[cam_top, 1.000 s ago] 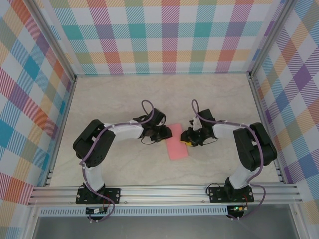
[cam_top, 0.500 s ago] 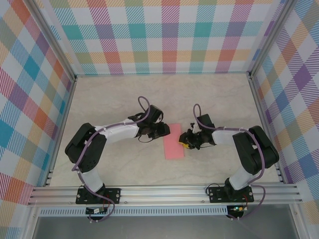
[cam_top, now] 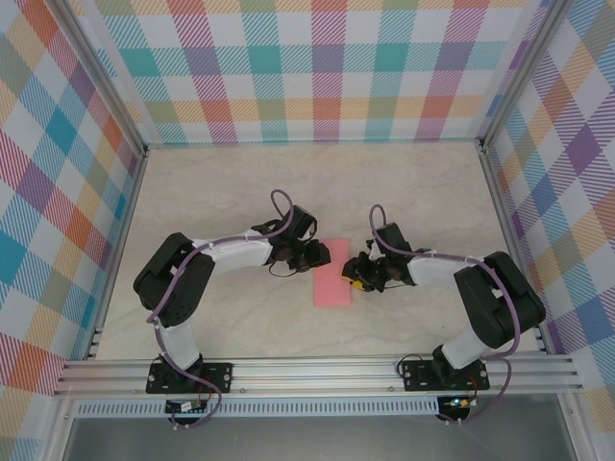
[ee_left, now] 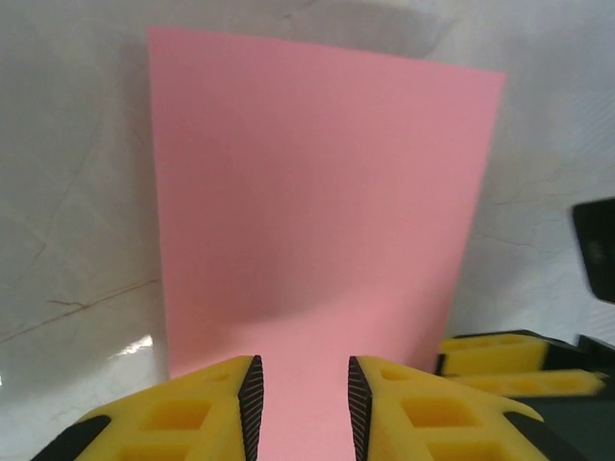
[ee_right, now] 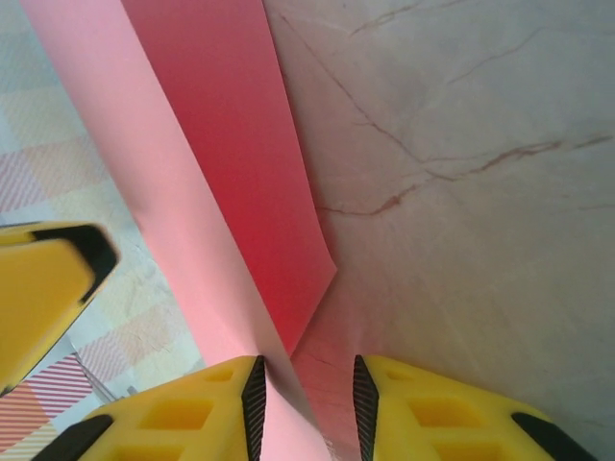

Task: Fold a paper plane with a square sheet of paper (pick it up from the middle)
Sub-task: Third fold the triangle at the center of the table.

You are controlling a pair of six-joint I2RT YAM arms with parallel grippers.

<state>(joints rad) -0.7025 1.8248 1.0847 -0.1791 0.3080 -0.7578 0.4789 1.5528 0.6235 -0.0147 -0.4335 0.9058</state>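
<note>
Top external view: yellow-fingered left gripper [cam_top: 322, 256], jaws narrowly spread, sits over the left edge of the thin salmon-pink sheet of paper [cam_top: 333, 288], a half-folded rectangle lying mid-table. Yellow-fingered right gripper [cam_top: 356, 279], jaws likewise ajar, straddles its right edge. Nose and wing folds apparently remain.
</note>
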